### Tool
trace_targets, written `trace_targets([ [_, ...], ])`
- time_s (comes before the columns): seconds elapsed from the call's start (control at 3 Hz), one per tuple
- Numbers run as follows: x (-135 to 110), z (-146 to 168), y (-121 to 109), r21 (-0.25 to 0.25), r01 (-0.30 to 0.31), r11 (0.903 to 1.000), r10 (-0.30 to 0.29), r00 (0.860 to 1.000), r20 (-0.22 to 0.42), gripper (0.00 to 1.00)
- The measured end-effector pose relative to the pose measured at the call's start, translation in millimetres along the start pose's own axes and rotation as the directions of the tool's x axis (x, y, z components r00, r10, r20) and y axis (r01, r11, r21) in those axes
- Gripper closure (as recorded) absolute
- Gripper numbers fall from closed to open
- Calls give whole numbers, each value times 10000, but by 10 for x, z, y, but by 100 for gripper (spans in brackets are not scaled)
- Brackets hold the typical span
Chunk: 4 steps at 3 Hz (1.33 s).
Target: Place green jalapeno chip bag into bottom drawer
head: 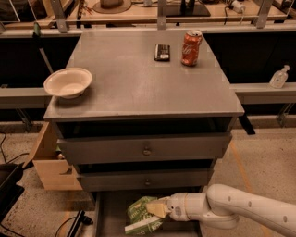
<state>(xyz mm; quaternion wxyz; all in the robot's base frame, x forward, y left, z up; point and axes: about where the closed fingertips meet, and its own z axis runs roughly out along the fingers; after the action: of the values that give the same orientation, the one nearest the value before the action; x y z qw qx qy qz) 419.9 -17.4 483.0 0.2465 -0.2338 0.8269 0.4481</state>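
Low down, gripper (pixel 158 208) is pinched narrow on the green jalapeno chip bag (pixel 140 215), gripping its right edge. Bag sits just left of gripper, w/in the open bottom drawer (pixel 108 216), under the 2 knobbed drawers (pixel 146 151). Can't tell if it touches the floor.

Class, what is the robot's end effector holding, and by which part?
The end effector, over the open grey bottom drawer, grips the crinkled green chip bag by its right edge.

Grey cabinet (pixel 138 88) on speckled floor (pixel 261 157), wooden box (pixel 53 172) at left, workbench (pixel 138 12) behind, dim warm light
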Motion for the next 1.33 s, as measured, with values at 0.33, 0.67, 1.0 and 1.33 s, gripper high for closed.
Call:
trace_targets([
  [0.33,-46,283,-36,-65,106,9999,-109,9988,-479,98],
  [0.67,-38,259,-32,-63,86,9999,-88,9990,-431,74],
  [1.0,-36,273,-22,-92,92,9999,-96,9990,-448,51],
  [1.33,-33,285,-12,-121,96,9999,-102,9989,-462,27],
])
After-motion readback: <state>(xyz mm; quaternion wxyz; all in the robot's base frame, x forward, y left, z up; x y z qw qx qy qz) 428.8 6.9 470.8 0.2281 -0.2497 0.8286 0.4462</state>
